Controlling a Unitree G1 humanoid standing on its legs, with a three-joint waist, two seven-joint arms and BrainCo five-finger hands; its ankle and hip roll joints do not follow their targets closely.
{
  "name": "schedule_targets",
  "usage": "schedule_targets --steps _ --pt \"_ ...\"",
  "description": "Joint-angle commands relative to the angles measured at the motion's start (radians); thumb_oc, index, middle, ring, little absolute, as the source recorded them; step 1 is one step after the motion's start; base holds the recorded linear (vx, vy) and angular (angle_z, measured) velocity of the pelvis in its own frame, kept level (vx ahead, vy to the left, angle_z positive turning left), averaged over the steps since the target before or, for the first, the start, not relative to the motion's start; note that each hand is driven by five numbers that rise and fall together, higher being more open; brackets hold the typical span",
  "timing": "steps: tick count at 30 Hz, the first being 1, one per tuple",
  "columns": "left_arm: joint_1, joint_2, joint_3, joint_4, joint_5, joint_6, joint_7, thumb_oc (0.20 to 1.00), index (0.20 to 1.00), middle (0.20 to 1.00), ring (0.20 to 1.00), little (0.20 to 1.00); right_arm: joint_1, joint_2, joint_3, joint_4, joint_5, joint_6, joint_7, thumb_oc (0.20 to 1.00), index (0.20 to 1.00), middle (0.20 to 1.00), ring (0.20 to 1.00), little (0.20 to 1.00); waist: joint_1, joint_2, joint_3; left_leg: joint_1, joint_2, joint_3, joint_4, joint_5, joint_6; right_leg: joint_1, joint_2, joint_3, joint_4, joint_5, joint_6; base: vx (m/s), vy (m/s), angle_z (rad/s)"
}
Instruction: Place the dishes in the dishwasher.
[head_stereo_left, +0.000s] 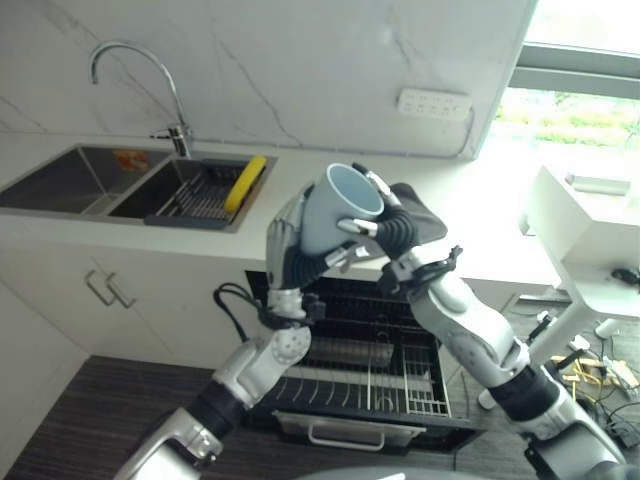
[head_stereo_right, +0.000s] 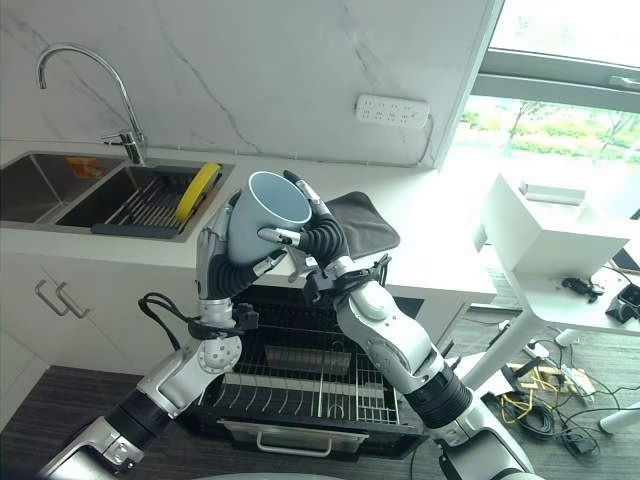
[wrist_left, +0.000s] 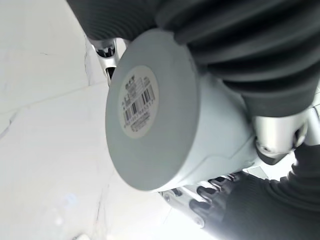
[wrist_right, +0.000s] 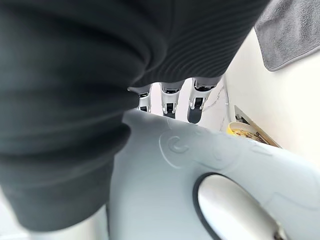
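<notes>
A pale blue-grey mug (head_stereo_left: 335, 215) is held up in the air above the open dishwasher (head_stereo_left: 370, 370), mouth tilted up and to the right. My left hand (head_stereo_left: 290, 250) comes from below with its fingers curled round the mug's side and base. My right hand (head_stereo_left: 395, 230) reaches in from the right, with fingers curled over the rim and wall. The left wrist view shows the mug's flat bottom (wrist_left: 150, 110) with a barcode label. The right wrist view shows its wall under my thumb (wrist_right: 170, 100).
The dishwasher's lower wire rack (head_stereo_right: 300, 385) is pulled out below the hands. A yellow plate (head_stereo_left: 245, 182) stands in the sink's drying rack by the tap (head_stereo_left: 130, 60). A grey cloth (head_stereo_right: 365, 225) lies on the counter. A white table (head_stereo_left: 590, 240) stands at the right.
</notes>
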Motion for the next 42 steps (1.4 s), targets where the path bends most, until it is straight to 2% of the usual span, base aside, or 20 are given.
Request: schedule_targets --steps 1,2,4,13,20,25,26,27,28,35,39,42 --pt "-0.154 0.005 -0.133 0.003 0.113 -0.088 -0.021 0.2 0.2 0.2 0.2 0.2 -0.151 0.085 0.039 -0.014 0.028 -0.014 0.073 0.944 0.944 0.944 0.944 0.944 0.017 -0.037 0.025 0.044 -0.012 0.02 0.012 -0.092 0.021 0.047 -0.06 -0.002 0.001 -0.043 0.068 0.0 0.0 0.0" --pt "-0.153 0.005 -0.133 0.003 0.117 -0.09 -0.022 0.2 0.2 0.2 0.2 0.2 -0.151 0.085 0.038 -0.015 0.026 -0.013 0.075 0.787 0.787 0.787 0.787 0.787 0.017 -0.038 0.025 0.044 -0.012 0.02 0.012 -0.092 0.021 0.047 -0.06 -0.002 0.001 -0.043 0.068 0.0 0.0 0.0" --pt "-0.151 0.006 -0.134 0.001 0.121 -0.093 -0.027 0.2 0.2 0.2 0.2 0.2 -0.152 0.085 0.038 -0.016 0.018 -0.015 0.079 0.203 0.203 0.203 0.203 0.203 0.018 -0.038 0.025 0.044 -0.012 0.019 0.012 -0.092 0.021 0.047 -0.06 -0.002 0.001 -0.043 0.068 0.0 0.0 0.0" --pt "-0.161 0.006 -0.149 0.012 0.118 -0.097 -0.033 0.2 0.2 0.2 0.2 0.2 -0.181 0.079 0.042 -0.024 -0.053 -0.033 0.106 0.2 0.2 0.2 0.2 0.2 0.022 -0.04 0.028 0.045 -0.014 0.014 0.012 -0.094 0.023 0.048 -0.058 0.0 0.001 -0.042 0.069 0.0 0.0 0.0" --pt "-0.156 0.006 -0.149 0.005 0.105 -0.1 -0.049 0.2 0.2 0.2 0.2 0.2 -0.197 0.071 0.029 -0.048 -0.125 -0.053 0.073 0.2 0.2 0.2 0.2 0.2 0.023 -0.04 0.029 0.043 -0.015 0.011 0.012 -0.095 0.023 0.047 -0.057 0.003 0.001 -0.043 0.068 0.0 0.0 0.0" --pt "-0.149 -0.002 -0.149 0.008 0.031 -0.109 -0.096 0.2 0.2 0.2 0.2 0.2 -0.2 0.063 0.014 -0.065 -0.179 -0.061 0.056 0.2 0.2 0.2 0.2 0.2 0.02 -0.037 0.029 0.044 -0.016 0.011 0.012 -0.096 0.024 0.047 -0.057 0.008 0.001 -0.044 0.067 0.0 0.0 0.0" --pt "-0.146 -0.007 -0.15 0.01 0.016 -0.111 -0.113 0.454 0.454 0.454 0.454 0.454 -0.201 0.06 0.008 -0.072 -0.188 -0.055 0.049 0.2 0.2 0.2 0.2 0.2 0.019 -0.037 0.029 0.044 -0.017 0.011 0.012 -0.097 0.025 0.046 -0.057 0.01 0.001 -0.044 0.066 0.0 0.0 0.0" --pt "-0.143 -0.009 -0.148 0.011 -0.001 -0.113 -0.124 0.573 0.573 0.573 0.573 0.573 -0.199 0.059 0.004 -0.075 -0.197 -0.051 0.045 0.2 0.2 0.2 0.2 0.2 0.018 -0.036 0.029 0.044 -0.018 0.011 0.012 -0.097 0.025 0.046 -0.057 0.011 0.001 -0.045 0.066 0.0 0.0 0.0" --pt "-0.135 -0.01 -0.145 0.007 -0.025 -0.121 -0.131 1.0 1.0 1.0 1.0 1.0 -0.197 0.056 -0.001 -0.078 -0.201 -0.048 0.041 0.2 0.2 0.2 0.2 0.2 0.018 -0.035 0.03 0.044 -0.017 0.012 0.012 -0.097 0.025 0.046 -0.056 0.013 0.001 -0.045 0.066 0.0 0.0 0.0" --pt "-0.105 -0.007 -0.109 -0.033 -0.106 -0.132 -0.178 1.0 1.0 1.0 1.0 1.0 -0.16 0.028 -0.039 -0.092 -0.236 -0.039 0.009 0.2 0.2 0.2 0.2 0.2 0.013 -0.032 0.037 0.046 -0.017 0.012 0.012 -0.098 0.025 0.045 -0.056 0.016 0.001 -0.044 0.066 0.0 0.0 0.0" --pt "-0.053 0.013 -0.056 -0.049 -0.227 -0.126 -0.225 1.0 1.0 1.0 1.0 1.0 -0.104 -0.014 -0.086 -0.121 -0.252 -0.033 -0.001 0.2 0.2 0.2 0.2 0.2 0.008 -0.028 0.042 0.048 -0.018 0.011 0.012 -0.097 0.025 0.045 -0.055 0.018 0.001 -0.043 0.065 0.0 0.0 0.0" --pt "-0.005 0.026 -0.01 -0.066 -0.258 -0.135 -0.239 1.0 1.0 1.0 1.0 1.0 -0.061 -0.042 -0.128 -0.132 -0.242 -0.029 0.002 0.2 0.2 0.2 0.2 0.2 0.007 -0.024 0.046 0.048 -0.017 0.013 0.012 -0.095 0.024 0.046 -0.054 0.017 0.001 -0.043 0.063 0.0 0.0 0.0"
